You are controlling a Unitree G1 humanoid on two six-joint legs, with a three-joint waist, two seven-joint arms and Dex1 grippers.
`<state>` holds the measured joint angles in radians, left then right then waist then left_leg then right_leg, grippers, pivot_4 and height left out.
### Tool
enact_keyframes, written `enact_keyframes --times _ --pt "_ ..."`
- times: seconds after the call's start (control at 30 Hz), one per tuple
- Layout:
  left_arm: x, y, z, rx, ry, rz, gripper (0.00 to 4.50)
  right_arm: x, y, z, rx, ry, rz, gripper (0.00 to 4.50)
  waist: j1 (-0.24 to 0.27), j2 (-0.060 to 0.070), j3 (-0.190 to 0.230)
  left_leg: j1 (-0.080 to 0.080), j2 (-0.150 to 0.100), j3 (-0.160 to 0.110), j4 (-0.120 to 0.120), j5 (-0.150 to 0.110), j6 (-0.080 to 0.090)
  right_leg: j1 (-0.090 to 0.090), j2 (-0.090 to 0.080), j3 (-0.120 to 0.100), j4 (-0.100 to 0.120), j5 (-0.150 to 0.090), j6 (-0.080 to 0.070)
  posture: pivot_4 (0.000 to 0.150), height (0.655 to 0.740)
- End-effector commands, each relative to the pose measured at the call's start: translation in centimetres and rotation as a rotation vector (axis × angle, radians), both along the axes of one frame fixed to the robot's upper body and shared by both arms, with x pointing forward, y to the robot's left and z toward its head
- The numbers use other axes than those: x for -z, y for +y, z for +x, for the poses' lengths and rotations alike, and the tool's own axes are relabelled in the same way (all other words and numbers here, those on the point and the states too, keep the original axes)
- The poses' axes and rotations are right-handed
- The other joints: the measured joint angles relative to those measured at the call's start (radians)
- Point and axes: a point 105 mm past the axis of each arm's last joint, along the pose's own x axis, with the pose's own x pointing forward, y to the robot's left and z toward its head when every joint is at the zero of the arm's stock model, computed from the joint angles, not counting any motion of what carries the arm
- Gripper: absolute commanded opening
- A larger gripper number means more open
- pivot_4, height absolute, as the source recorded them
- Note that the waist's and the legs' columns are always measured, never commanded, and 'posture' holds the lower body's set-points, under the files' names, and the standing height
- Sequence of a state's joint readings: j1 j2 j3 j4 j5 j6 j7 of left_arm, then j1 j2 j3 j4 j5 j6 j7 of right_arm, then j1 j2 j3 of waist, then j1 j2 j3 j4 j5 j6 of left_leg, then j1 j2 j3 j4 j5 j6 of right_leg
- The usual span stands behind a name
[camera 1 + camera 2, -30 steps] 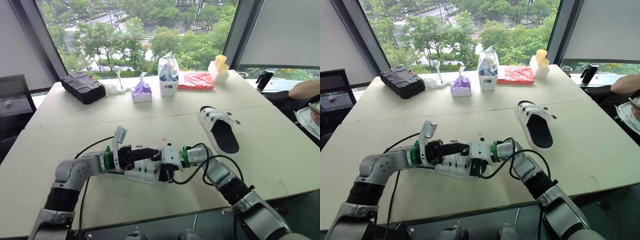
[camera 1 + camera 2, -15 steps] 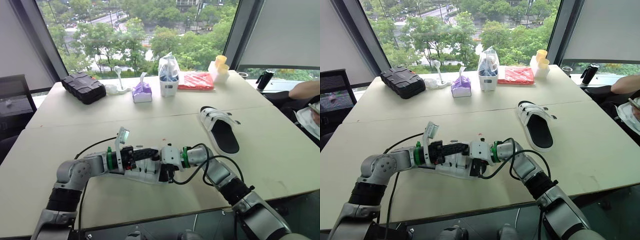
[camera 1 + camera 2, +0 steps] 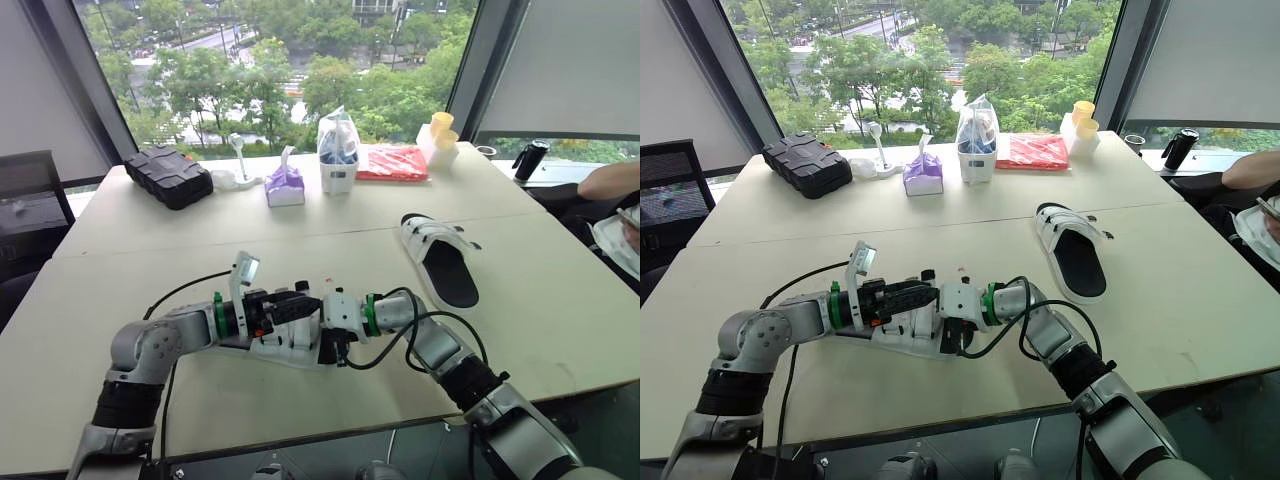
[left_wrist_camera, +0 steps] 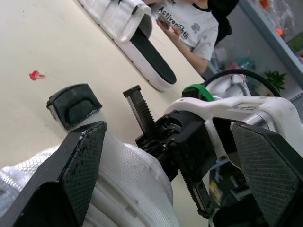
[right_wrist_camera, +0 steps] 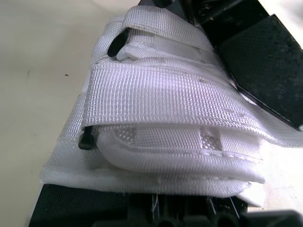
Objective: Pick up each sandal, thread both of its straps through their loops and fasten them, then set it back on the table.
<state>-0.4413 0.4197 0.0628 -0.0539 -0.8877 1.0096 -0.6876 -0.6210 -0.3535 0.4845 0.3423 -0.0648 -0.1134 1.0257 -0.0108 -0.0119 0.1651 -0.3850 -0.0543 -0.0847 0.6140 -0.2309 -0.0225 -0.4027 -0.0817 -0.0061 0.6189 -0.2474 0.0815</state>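
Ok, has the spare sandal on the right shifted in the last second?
No. The spare sandal lies where it did, its strapped end at the table seam.

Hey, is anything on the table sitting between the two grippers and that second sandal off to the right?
Nothing visible does. The left gripper and right gripper are at the near sandal, and the table from there to the second sandal is bare apart from a tiny red speck.
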Motion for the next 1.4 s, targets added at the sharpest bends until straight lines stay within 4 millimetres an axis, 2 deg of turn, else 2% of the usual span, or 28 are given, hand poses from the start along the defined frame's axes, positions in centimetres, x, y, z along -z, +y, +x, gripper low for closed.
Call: enact_keyframes --times 0.03,0.2,0.33,0.43,0.7,0.93,1.03,1.27,1.3,1.4 --pt "0.1 0.4 1.0 -0.053 -0.012 0.024 4.46 4.8 -2.2 -0.7 0.055 0.130 -0.166 0.00 0.000 0.000 0.000 0.000 0.000 0.000 0.000 0.000 0.000 0.000 0.000 0.000 0.000 0.000 0.000 0.150 0.7400" --pt "-1.2 0.4 2.5 -0.106 -0.030 -0.019 4.46 4.8 -2.2 -0.7 0.054 0.129 -0.167 0.00 -0.001 0.000 0.000 0.000 0.000 0.000 0.000 0.000 0.000 0.000 0.000 0.000 0.000 0.001 0.002 0.150 0.7400" --pt "-4.3 0.6 5.3 -0.163 -0.148 -0.021 4.46 4.8 -2.1 -0.7 0.052 0.126 -0.166 0.00 0.000 -0.001 0.001 0.000 0.000 0.000 0.000 0.000 0.000 0.000 0.001 0.000 0.000 0.001 0.002 0.150 0.7400" --pt "-4.1 0.5 5.8 -0.136 -0.235 0.080 4.46 4.8 -2.0 -0.6 0.052 0.125 -0.166 0.00 -0.003 0.000 0.000 0.000 -0.001 0.000 0.000 0.001 -0.001 0.000 0.002 0.000 0.000 0.001 0.003 0.150 0.7400" --pt "-1.7 1.0 5.3 0.026 -0.352 0.307 4.46 4.8 -2.1 -0.5 0.058 0.123 -0.165 0.00 -0.003 0.000 0.000 0.000 -0.001 0.001 -0.001 0.001 -0.001 -0.001 0.002 0.000 0.000 0.001 0.003 0.150 0.7400" --pt "-0.6 1.4 5.1 0.119 -0.343 0.330 4.46 4.8 -2.0 -0.5 0.058 0.122 -0.163 0.00 -0.003 0.000 0.000 0.000 -0.001 0.001 -0.001 0.001 -0.001 -0.001 0.001 0.000 0.000 0.001 0.003 0.150 0.7400" --pt "-0.2 1.3 5.1 0.150 -0.338 0.328 3.67 4.8 -2.0 -0.4 0.059 0.120 -0.162 0.00 -0.003 0.000 0.000 0.000 -0.001 0.001 -0.001 0.001 -0.001 -0.001 0.001 0.000 0.000 0.001 0.003 0.150 0.7400" --pt "-0.4 1.1 5.1 0.164 -0.329 0.282 0.26 4.8 -2.0 -0.5 0.064 0.122 -0.160 0.00 -0.003 0.000 0.000 0.000 -0.001 0.001 -0.001 0.001 -0.001 -0.001 0.002 0.000 0.000 0.001 0.003 0.150 0.7400" --pt "-0.4 1.1 5.1 0.166 -0.327 0.274 0.08 4.8 -2.0 -0.5 0.064 0.123 -0.160 0.00 -0.003 0.000 0.000 0.000 -0.001 0.001 -0.001 0.001 -0.001 -0.001 0.002 0.000 0.000 0.001 0.003 0.150 0.7400" --pt "-1.1 1.2 5.0 0.166 -0.305 0.220 0.08 4.8 -2.1 -0.5 0.066 0.123 -0.160 0.00 -0.004 0.000 0.000 0.000 -0.001 0.001 -0.001 0.001 -0.001 -0.001 0.002 0.000 0.000 0.001 0.003 0.150 0.7400"
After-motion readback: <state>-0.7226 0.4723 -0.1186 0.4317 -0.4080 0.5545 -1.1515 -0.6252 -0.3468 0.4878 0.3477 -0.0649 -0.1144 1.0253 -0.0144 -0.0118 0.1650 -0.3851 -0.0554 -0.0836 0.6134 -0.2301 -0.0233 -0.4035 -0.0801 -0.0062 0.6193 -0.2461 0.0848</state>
